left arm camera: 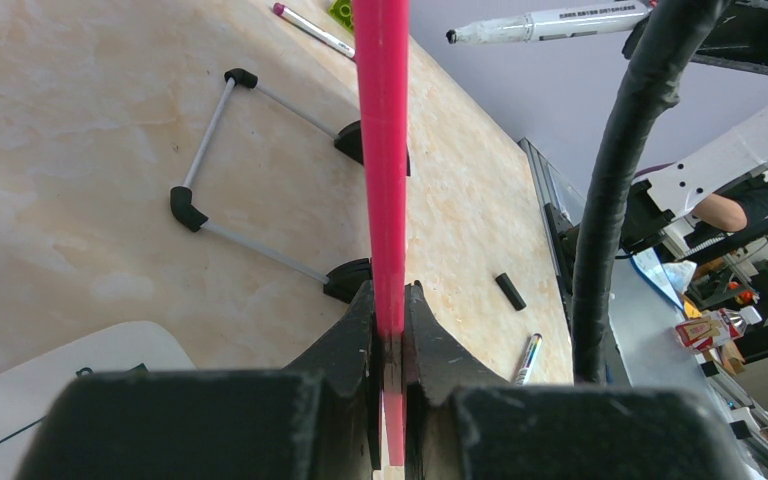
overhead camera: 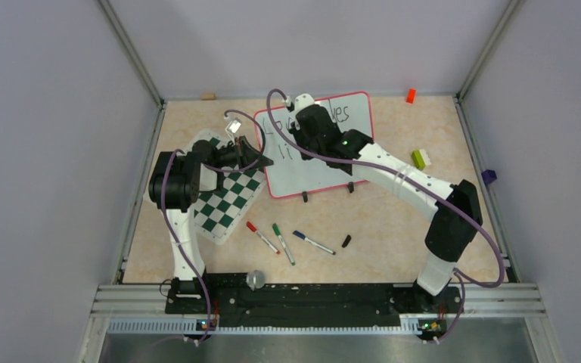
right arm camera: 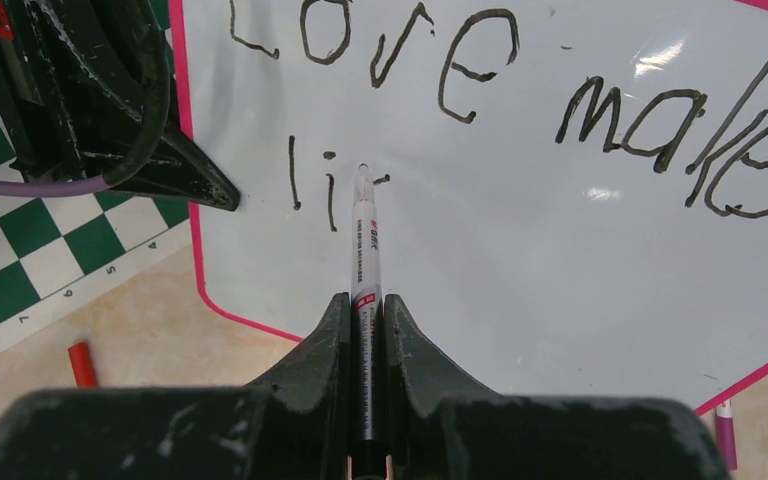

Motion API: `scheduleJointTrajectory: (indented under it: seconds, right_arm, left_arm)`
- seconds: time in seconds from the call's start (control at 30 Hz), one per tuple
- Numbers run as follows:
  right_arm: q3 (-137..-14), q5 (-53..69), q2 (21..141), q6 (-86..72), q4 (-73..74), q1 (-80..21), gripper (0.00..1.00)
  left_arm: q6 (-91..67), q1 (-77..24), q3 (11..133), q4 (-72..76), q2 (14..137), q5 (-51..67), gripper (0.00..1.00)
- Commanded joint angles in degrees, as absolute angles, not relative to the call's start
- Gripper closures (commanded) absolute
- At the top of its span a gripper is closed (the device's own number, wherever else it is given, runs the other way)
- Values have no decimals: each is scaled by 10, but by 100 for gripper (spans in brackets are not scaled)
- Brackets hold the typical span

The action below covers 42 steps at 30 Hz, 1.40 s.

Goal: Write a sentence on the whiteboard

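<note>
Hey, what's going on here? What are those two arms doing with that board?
Two robot arms are writing on a whiteboard. The right gripper holds a marker with its tip at the board's surface. The left gripper is clamped on the board's red frame, apparently to steady it. So far the sentence reads "Love makes" on the top line, with "li" and a small stroke beneath, so it looks unfinished.
</note>
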<state>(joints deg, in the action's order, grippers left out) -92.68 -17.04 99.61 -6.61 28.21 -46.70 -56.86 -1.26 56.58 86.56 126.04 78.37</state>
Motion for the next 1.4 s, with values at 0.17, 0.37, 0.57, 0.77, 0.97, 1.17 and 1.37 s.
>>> scheduleJointTrajectory:
  seconds: [0.17, 0.37, 0.57, 0.77, 0.97, 1.17, 1.37]
  right_arm:
    - [-930, -167, 1005, -73, 288, -465, 100]
    - [-930, -165, 1011, -74, 287, -464, 100]
    - [-937, -165, 1023, -72, 287, -465, 100]
    - [-944, -165, 1031, -73, 287, -466, 100]
    - [-948, -168, 1037, -76, 284, -465, 100]
    - [-952, -193, 1038, -82, 286, -466, 100]
    - [-955, -219, 1038, -82, 293, -465, 100]
  left_arm:
    - [-529, -14, 569, 928, 1243, 803, 100]
    - [-529, -15, 568, 928, 1242, 803, 100]
    - [-529, -14, 568, 928, 1243, 803, 100]
    - [-529, -14, 568, 928, 1242, 803, 100]
    - [-528, -15, 567, 928, 1242, 804, 100]
    - [-528, -14, 568, 928, 1242, 804, 100]
    - [-528, -14, 568, 928, 1242, 805, 100]
